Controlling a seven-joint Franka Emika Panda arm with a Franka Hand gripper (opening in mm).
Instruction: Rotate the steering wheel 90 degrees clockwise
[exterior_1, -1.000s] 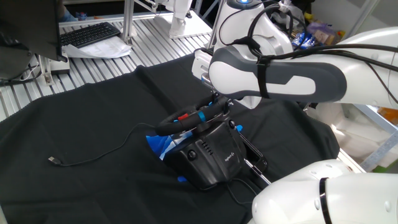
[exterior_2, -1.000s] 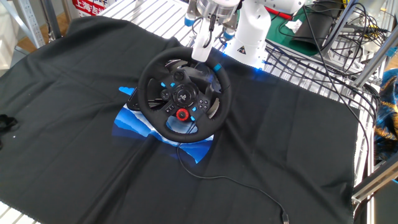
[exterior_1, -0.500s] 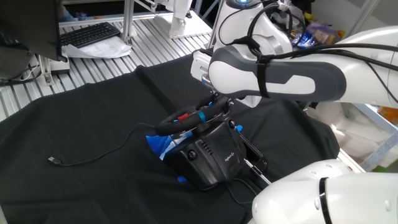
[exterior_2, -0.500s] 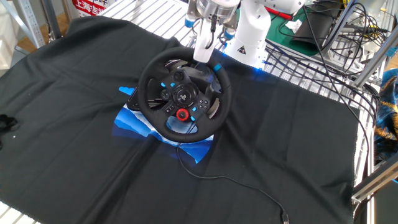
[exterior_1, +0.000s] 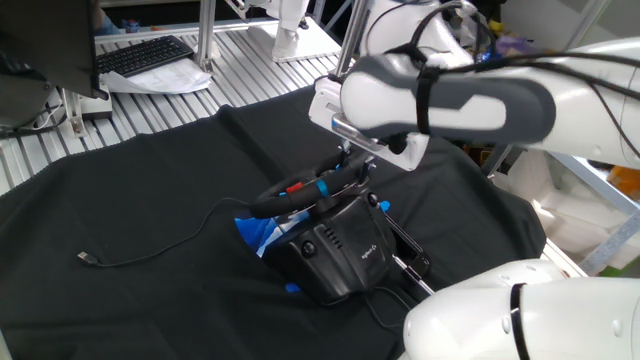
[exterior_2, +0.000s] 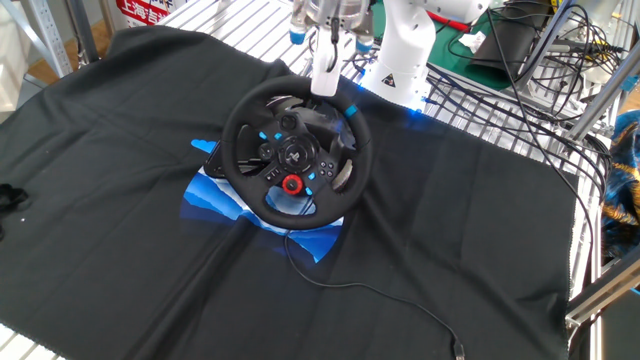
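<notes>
Tool (exterior_2: 326, 80) above steering wheel (exterior_2: 296, 156) rim — jaws (state) unreadable.

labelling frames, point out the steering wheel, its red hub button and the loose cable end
steering wheel (exterior_2: 243, 122), other fixed view, left rim
red hub button (exterior_2: 292, 184), other fixed view, button face
loose cable end (exterior_1: 86, 258), one fixed view, plug tip

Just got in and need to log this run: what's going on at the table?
A white robot arm is working at a steering wheel that sits on its black base on a table covered with black cloth. The claw hangs at the far, upper edge of the rim, next to the blue stripe. Whether it is gripping the rim is hard to tell. The blue stripe sits up and to the right, the red button low.
</notes>
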